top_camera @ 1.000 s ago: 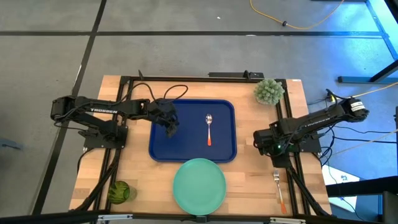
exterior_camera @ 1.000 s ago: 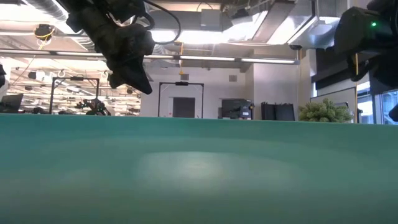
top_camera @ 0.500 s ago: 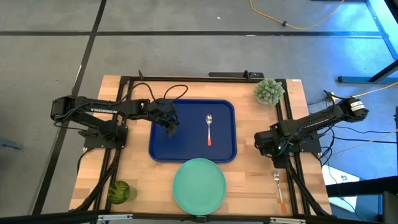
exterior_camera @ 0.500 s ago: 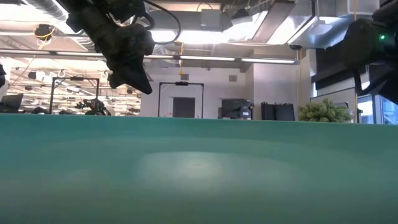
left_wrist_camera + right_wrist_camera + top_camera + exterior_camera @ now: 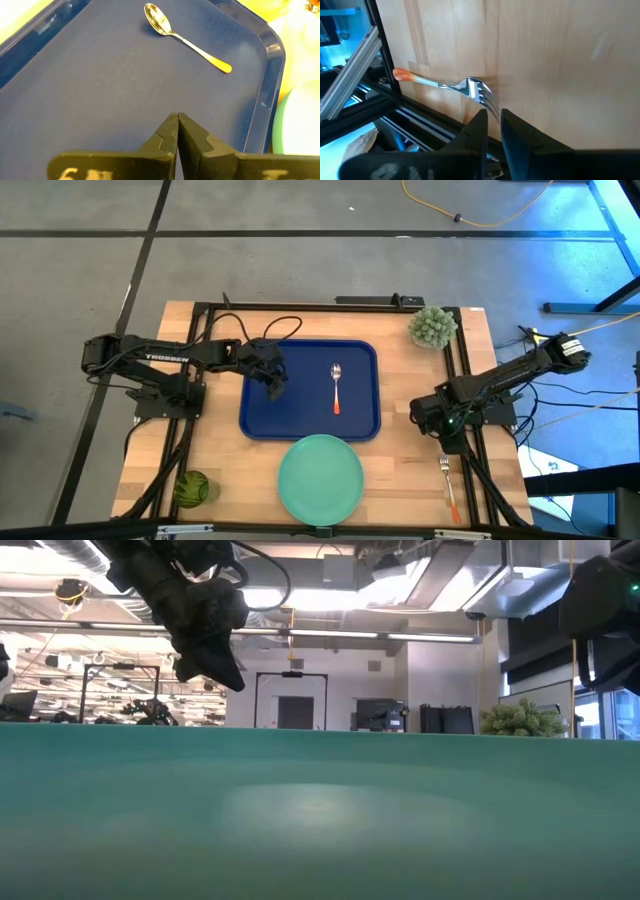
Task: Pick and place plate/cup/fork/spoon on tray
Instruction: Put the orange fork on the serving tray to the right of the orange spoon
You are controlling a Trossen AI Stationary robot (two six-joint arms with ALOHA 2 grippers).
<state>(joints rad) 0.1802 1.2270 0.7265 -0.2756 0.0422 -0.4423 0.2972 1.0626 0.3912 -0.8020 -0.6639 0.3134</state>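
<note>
As the right end effector point(image 5: 491, 131) hung over the fork point(image 5: 451, 86) with fingers slightly apart, it needed wider spread and square alignment on the thin handle — the left end effector point(image 5: 177, 134), fingers together, idled over the tray point(image 5: 269, 60).

I see a pale green fuzzy plant point(image 5: 432, 326) at the far right corner of the wooden surface point(image 5: 215, 450), and a yellow cable point(image 5: 480, 218) on the grey floor point(image 5: 300, 240) beyond.
</note>
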